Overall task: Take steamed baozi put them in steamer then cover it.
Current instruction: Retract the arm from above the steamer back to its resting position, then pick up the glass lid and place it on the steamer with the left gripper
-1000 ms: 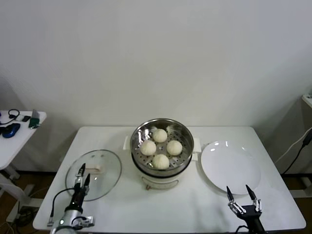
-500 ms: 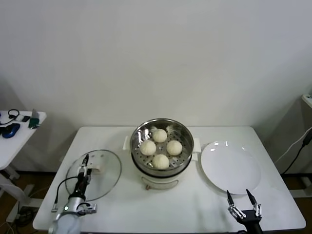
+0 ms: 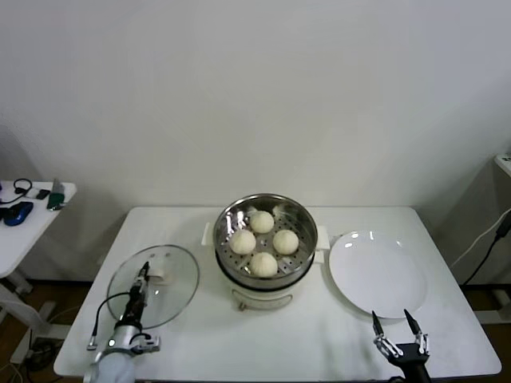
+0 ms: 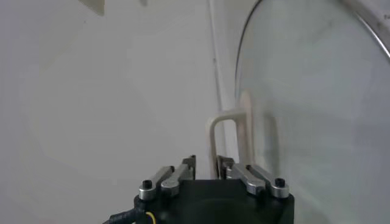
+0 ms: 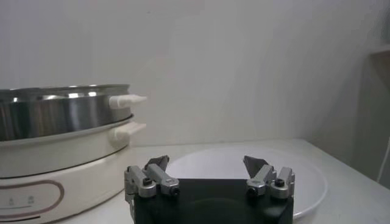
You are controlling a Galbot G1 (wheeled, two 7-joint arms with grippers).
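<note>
White wall stands behind a white bench (image 3: 192, 335) that carries everything. At its middle sits the steamer (image 3: 266, 209), a shiny steel basket on a cream cooker base, uncovered, with four steamed baozi (image 3: 263, 263) lying inside it in a diamond. A flat white plate (image 3: 378, 274) lies just beside the steamer on the robot's right.

On the robot's left, near the steamer but apart from it, the cover (image 3: 172, 299) lies flat on the bench, a clear glass lid with a metal rim and a cream handle (image 3: 160, 278) at its centre. The left gripper (image 3: 143, 274) is over the cover, reaching in from the near edge. In the left wrist view its fingers (image 4: 234, 168) stand close together with the thin cream handle (image 4: 226, 135) between them, drawn in narrowly on either side of it; whether they press on the handle cannot be told.

The right gripper (image 3: 395, 321) hangs idle at the near right edge of the bench, just short of the plate, its fingers (image 5: 256, 165) spread wide and holding nothing.
</note>
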